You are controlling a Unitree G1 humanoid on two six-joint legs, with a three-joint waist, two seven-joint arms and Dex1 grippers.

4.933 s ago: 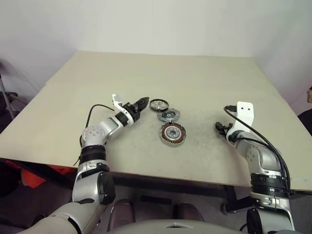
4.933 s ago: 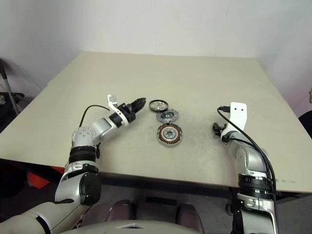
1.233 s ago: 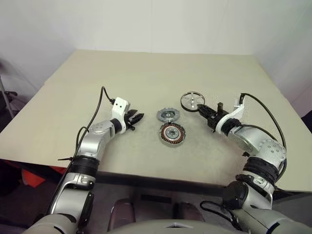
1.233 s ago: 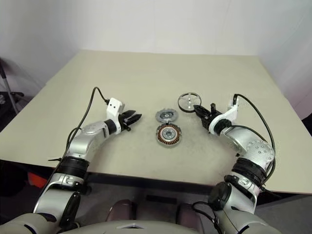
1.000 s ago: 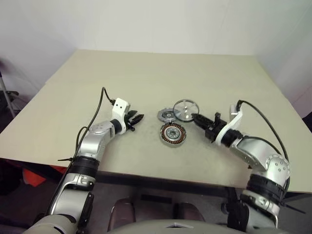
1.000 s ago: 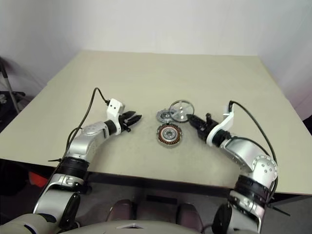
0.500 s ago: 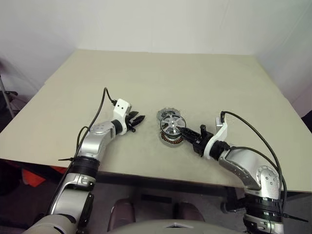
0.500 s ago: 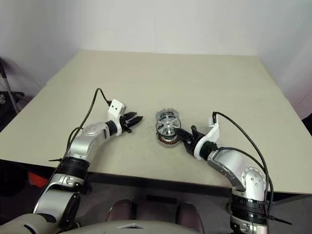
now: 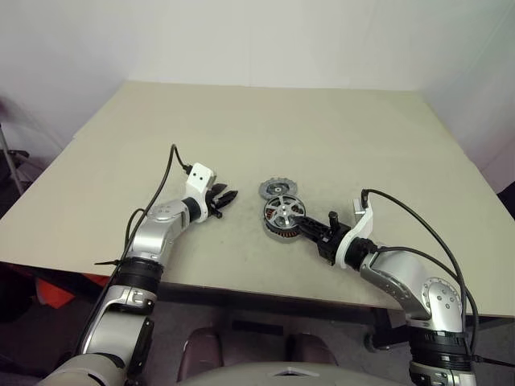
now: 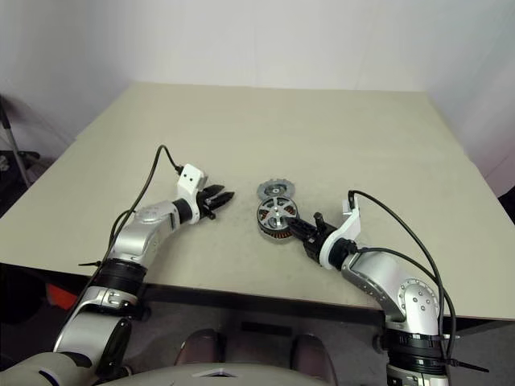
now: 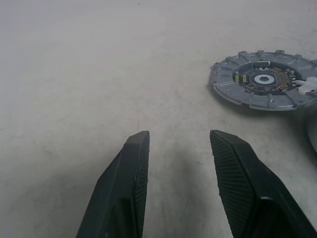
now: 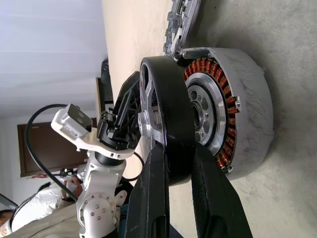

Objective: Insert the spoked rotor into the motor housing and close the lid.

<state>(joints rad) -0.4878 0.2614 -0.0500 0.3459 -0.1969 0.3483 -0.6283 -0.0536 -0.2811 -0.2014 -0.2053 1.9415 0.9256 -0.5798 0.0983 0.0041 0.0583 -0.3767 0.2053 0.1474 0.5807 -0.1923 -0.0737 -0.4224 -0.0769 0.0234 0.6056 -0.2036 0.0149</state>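
- The step in hand is the insertion: the right hand (image 12: pixel 174 183) grips the spoked rotor (image 9: pixel 284 211), a small wheel with a black rim, silver spokes and a silver hub, pinching its rim between the two black fingers.
- The rotor hangs directly above the motor housing (image 12: pixel 237 124), a round shallow grey metal cup with copper-coloured windings ringing a silver centre, which sits on the pale beige desk (image 9: pixel 338 137).
- In the right wrist view the rotor stands close over the housing's open face with a thin gap between them; it looks roughly parallel to the windings but not yet seated.
- The lid (image 11: pixel 262 79), a flat round grey metal disc with a toothed edge and dark cutouts, lies flat on the desk just beyond the housing, swung open; its joint to the housing's rim is too small to make out.
- The left hand (image 11: pixel 178 148) rests low over bare desk near the lid, its fingers apart and holding nothing.
- Next, as I judge it, the rotor needs centring on the silver hub and lowering squarely, since a tilted rim could catch on the housing wall.
- Only once the rotor sits down inside can the right hand let go and the toothed lid be folded over.
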